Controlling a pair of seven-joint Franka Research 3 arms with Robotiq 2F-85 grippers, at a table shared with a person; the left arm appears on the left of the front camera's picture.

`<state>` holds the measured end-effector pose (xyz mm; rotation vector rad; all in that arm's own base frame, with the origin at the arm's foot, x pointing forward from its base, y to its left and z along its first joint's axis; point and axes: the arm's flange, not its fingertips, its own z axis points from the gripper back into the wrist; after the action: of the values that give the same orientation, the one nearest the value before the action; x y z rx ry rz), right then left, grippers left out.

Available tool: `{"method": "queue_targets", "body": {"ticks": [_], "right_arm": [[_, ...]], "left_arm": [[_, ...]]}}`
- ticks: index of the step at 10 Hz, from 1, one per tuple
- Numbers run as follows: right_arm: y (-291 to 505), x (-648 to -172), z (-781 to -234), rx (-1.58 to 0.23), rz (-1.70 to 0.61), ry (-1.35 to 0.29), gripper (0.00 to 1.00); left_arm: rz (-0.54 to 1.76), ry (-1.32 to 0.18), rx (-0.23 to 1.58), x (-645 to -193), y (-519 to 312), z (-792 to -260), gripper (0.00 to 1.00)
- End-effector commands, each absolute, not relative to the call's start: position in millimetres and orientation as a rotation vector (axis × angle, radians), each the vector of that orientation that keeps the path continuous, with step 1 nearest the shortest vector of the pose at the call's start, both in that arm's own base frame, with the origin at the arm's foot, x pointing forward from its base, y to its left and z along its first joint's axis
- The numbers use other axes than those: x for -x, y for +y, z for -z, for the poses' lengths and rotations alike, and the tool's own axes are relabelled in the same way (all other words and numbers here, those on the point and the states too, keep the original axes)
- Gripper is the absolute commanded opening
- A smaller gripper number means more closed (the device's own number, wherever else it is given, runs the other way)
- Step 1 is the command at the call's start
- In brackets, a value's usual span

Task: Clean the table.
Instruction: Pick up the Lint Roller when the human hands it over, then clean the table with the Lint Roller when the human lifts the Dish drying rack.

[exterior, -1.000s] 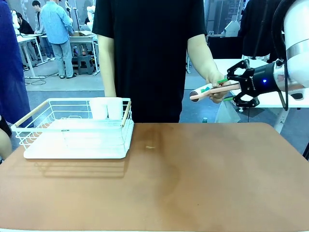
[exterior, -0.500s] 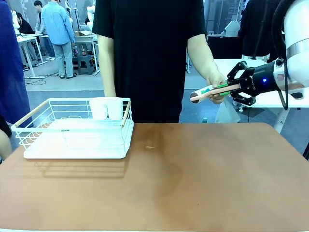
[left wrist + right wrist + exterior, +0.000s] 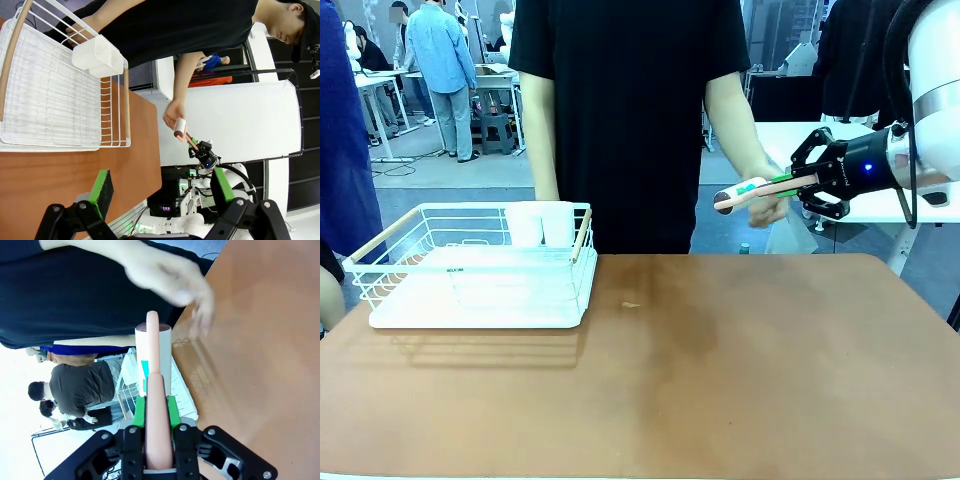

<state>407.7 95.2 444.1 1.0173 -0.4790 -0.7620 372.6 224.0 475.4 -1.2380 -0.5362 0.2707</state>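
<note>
The right fingers (image 3: 786, 183) clench a lint roller (image 3: 748, 189) by its pink handle, near the reddish-brown desk's (image 3: 720, 380) far edge, a person's hand (image 3: 767, 205) just beside. The left fingers (image 3: 162, 187) gape apart over the desk, near a white rack (image 3: 55, 100).

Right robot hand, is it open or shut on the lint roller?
Shut. The right hand clamps the lint roller: its green pads press both sides of the pink handle in the right wrist view.
</note>
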Motion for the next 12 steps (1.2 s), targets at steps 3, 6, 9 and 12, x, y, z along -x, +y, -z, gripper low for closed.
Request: {"method": "queue_targets", "body": {"ticks": [3, 6, 9, 12], "right_arm": [[95.7, -408.1, -445.1, -1.018, 0.760, -0.480, 0.01], [95.7, -408.1, -445.1, -1.018, 0.760, -0.480, 0.01], [95.7, -408.1, -445.1, -1.018, 0.760, -0.480, 0.01], [95.7, -408.1, -445.1, -1.018, 0.760, -0.480, 0.01]], "left_arm": [[-0.271, -0.544, 1.238, -371.3, 225.4, -477.3, 1.00], [-0.271, -0.544, 1.238, -371.3, 225.4, -477.3, 1.00], [-0.271, -0.544, 1.238, -371.3, 225.4, -477.3, 1.00], [-0.271, -0.544, 1.238, -371.3, 225.4, -477.3, 1.00]]}}
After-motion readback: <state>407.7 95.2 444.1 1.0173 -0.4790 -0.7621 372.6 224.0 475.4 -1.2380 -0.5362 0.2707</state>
